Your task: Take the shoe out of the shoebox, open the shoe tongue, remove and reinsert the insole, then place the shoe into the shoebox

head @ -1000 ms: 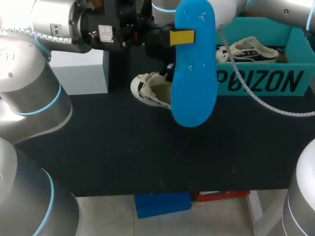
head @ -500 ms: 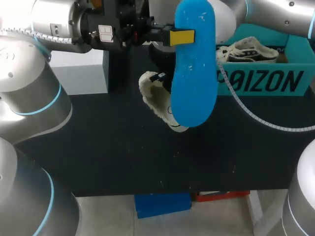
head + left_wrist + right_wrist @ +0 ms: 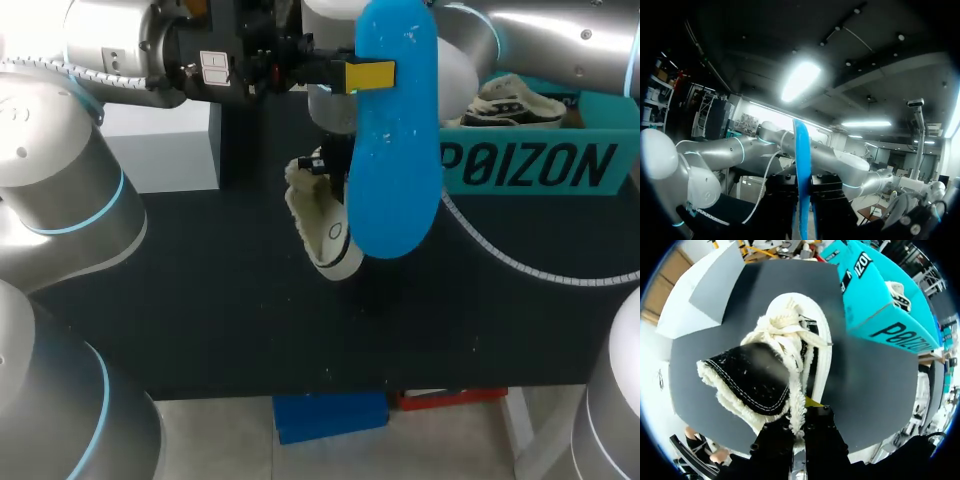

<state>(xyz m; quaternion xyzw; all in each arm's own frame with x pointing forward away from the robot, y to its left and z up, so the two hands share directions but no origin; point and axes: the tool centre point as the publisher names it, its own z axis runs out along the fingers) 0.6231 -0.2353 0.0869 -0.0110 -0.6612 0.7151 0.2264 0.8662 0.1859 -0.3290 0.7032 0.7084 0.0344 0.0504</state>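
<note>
My left gripper (image 3: 368, 75) is shut on a bright blue insole (image 3: 395, 150) and holds it upright above the table, toe end down. In the left wrist view the insole (image 3: 801, 180) runs edge-on between the dark fingers. A cream shoe (image 3: 322, 222) with a black tongue hangs just above the table, to the left of and behind the insole. My right gripper (image 3: 801, 426) is shut on the shoe's collar edge (image 3: 790, 375), with the opening turned up. The teal shoebox (image 3: 545, 165) stands at the back right. In the head view the insole hides most of my right gripper.
A second shoe (image 3: 515, 100) lies inside the shoebox. A white box (image 3: 165, 145) stands at the back left, under my left arm. The black tabletop (image 3: 200, 320) stretches bare toward the front edge.
My right arm has swung the shoe round and lowered it, its sole end now pointing down-front. The left arm and insole have stayed put.
</note>
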